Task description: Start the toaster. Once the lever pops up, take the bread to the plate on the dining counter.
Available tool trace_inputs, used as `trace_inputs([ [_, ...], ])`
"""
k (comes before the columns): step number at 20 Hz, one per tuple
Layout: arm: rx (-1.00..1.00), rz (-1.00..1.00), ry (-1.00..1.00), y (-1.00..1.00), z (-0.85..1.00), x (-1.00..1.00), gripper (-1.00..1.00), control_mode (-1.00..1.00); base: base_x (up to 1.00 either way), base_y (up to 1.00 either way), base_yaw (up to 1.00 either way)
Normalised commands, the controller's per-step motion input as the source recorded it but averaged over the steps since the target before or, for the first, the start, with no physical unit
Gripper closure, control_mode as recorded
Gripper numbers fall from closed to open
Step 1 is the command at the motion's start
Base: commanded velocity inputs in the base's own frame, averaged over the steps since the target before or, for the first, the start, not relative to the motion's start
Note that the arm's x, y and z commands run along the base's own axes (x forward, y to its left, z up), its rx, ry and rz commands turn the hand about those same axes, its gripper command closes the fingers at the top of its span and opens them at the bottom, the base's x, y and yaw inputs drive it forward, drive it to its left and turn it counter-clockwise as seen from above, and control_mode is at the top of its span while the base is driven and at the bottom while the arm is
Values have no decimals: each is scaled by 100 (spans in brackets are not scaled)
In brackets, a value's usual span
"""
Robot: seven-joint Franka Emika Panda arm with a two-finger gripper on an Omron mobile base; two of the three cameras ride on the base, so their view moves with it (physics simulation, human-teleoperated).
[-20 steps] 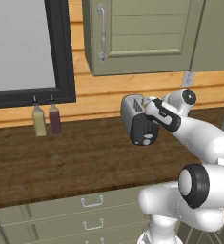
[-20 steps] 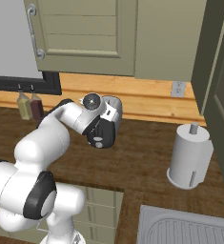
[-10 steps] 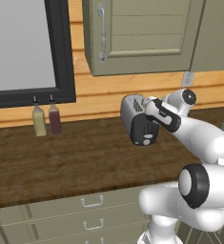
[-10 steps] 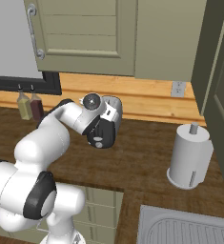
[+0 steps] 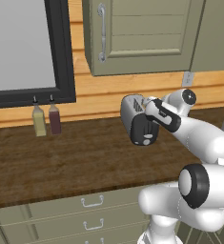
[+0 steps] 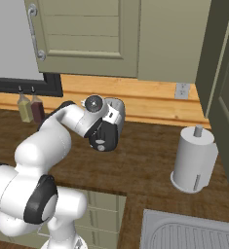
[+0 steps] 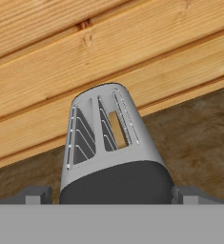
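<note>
Toaster (image 7: 111,147) stands at the bench's (image 5: 61,162) far edge by the wall, bread (image 7: 117,129) in its right slot. Tool (image 7: 111,195) hangs released straddling the near black end; the lever is already down, so next wait for it to pop up.

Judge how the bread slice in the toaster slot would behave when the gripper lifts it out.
The bread looks thin and flat, so probably light and fairly stiff. It sits deep in a narrow slot of the toaster, so it may scrape the wire guides. A hard pinch could crumble it.
</note>
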Motion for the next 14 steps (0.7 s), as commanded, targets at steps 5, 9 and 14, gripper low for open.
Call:
trace_inputs([
  [5,0,0,0,0,0,0,-100,-100,0,0,0],
  [9,0,0,0,0,0,0,-100,-100,0,0,0],
  [14,0,0,0,0,0,0,-100,-100,0,0,0],
])
